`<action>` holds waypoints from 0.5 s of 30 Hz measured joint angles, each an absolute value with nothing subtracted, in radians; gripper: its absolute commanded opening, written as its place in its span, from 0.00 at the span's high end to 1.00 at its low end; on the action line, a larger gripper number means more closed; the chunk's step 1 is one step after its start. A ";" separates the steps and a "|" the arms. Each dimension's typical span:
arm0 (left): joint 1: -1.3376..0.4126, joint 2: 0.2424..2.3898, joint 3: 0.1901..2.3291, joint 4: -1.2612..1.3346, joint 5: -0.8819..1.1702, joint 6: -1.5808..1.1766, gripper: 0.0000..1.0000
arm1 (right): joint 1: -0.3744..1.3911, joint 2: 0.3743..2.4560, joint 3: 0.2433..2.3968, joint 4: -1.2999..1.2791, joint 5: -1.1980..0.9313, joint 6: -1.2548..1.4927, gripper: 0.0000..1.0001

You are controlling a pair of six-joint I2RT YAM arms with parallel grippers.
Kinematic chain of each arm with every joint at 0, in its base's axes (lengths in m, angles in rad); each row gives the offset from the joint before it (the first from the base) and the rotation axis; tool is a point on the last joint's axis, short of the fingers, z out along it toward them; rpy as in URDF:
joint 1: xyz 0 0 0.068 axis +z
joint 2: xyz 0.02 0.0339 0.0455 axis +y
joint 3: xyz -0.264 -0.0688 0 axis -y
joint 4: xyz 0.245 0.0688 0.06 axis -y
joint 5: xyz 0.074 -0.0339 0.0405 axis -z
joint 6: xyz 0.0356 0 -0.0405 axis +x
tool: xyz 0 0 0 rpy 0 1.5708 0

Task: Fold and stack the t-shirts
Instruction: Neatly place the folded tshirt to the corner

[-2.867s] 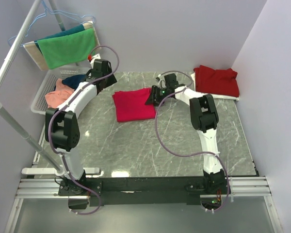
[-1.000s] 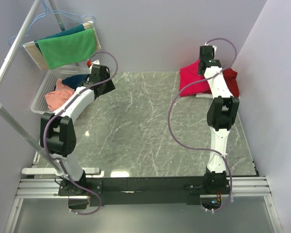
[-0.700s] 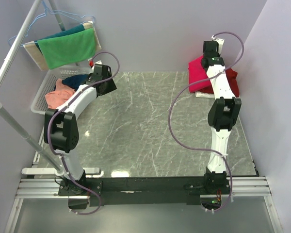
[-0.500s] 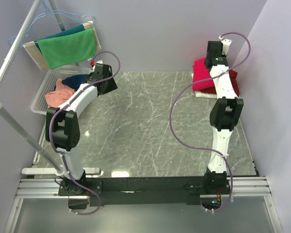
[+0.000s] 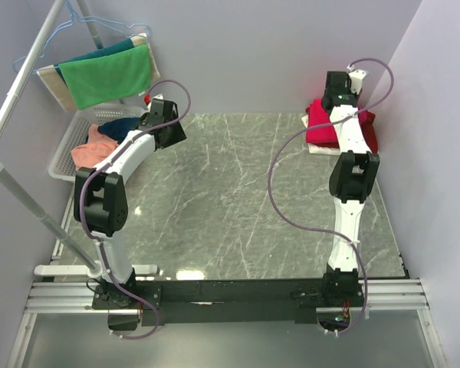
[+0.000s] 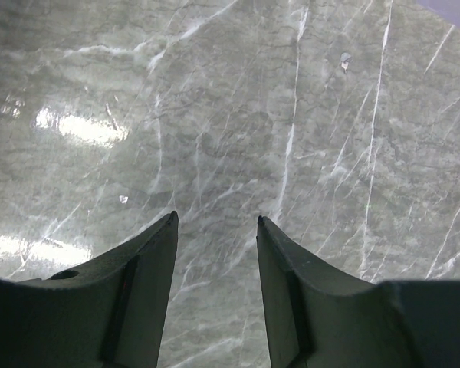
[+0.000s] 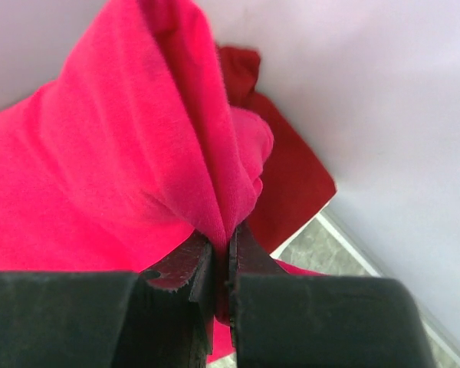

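My right gripper (image 7: 221, 247) is shut on a fold of the bright pinkish-red t-shirt (image 7: 100, 153) and holds it over the darker maroon-red t-shirt (image 7: 287, 180) at the table's far right corner. In the top view the pinkish-red shirt (image 5: 320, 123) lies over the maroon one (image 5: 366, 132), with my right gripper (image 5: 335, 86) above them. My left gripper (image 6: 215, 222) is open and empty over bare marble; in the top view it (image 5: 171, 132) is at the far left. A salmon-orange shirt (image 5: 86, 150) and a navy one (image 5: 121, 125) lie in the basket.
A white basket (image 5: 67, 147) stands at the far left beside the table. Green (image 5: 107, 75), teal and beige towels hang on a rack (image 5: 15, 92) above it. A white board (image 5: 314, 147) lies under the maroon shirt. Walls close in behind and at the right.
My right gripper has carried the pinkish-red shirt from the middle of the table to the far right corner, over the maroon shirt. My left gripper has moved only slightly.
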State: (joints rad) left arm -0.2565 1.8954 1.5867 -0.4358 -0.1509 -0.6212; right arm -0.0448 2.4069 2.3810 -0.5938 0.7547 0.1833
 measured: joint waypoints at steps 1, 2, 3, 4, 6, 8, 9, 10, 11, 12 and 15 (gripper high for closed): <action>-0.257 1.899 1.591 -0.435 -0.150 -0.621 0.49 | -0.044 2.425 2.383 -0.593 0.758 0.181 0.94; -0.257 1.903 1.594 -0.437 -0.147 -0.621 0.50 | -0.044 2.442 2.384 -0.592 0.761 0.178 0.83; -0.257 1.906 1.596 -0.439 -0.145 -0.621 0.49 | -0.044 2.461 2.384 -0.593 0.765 0.176 0.80; -0.257 1.908 1.599 -0.441 -0.142 -0.621 0.50 | -0.045 2.480 2.385 -0.592 0.771 0.172 0.78; -0.257 1.911 1.600 -0.446 -0.136 -0.621 0.50 | -0.045 2.513 2.387 -0.590 0.786 0.161 0.75; -0.258 1.911 1.600 -0.456 -0.131 -0.621 0.50 | -0.047 2.540 2.389 -0.585 0.809 0.146 0.66; -0.258 1.911 1.600 -0.459 -0.129 -0.621 0.50 | -0.047 2.546 2.389 -0.578 0.823 0.136 0.63; -0.259 1.911 1.600 -0.461 -0.128 -0.621 0.50 | -0.049 2.553 2.390 -0.564 0.843 0.124 0.58; -0.261 1.911 1.600 -0.465 -0.128 -0.620 0.50 | -0.051 2.558 2.390 -0.549 0.861 0.112 0.46; -0.263 1.911 1.600 -0.469 -0.127 -0.620 0.50 | -0.053 2.561 2.390 -0.531 0.881 0.100 0.43; -0.270 1.911 1.599 -0.480 -0.127 -0.618 0.50 | -0.061 2.563 2.390 -0.493 0.933 0.071 0.39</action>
